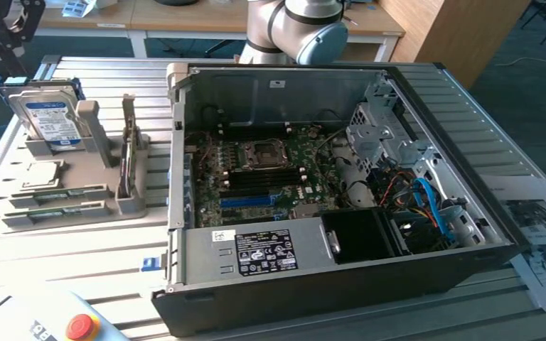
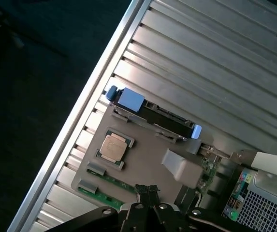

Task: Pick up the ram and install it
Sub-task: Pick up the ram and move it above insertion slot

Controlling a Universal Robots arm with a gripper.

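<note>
The ram [image 2: 110,182] stands on its long edge in the grey holder [image 2: 143,145] on the tabletop [image 2: 215,58]. It sits below the end effector [image 2: 147,189] and well apart from it. The processor chip [image 2: 114,146] is just beyond it, and the hard drive [image 2: 153,113] farther still. The ram looks light, stiff and thin, and is probably fragile along its contacts, so the long edges seem the safest place to take hold. The end effector is closed up tight, empty, and touching nothing.
</note>
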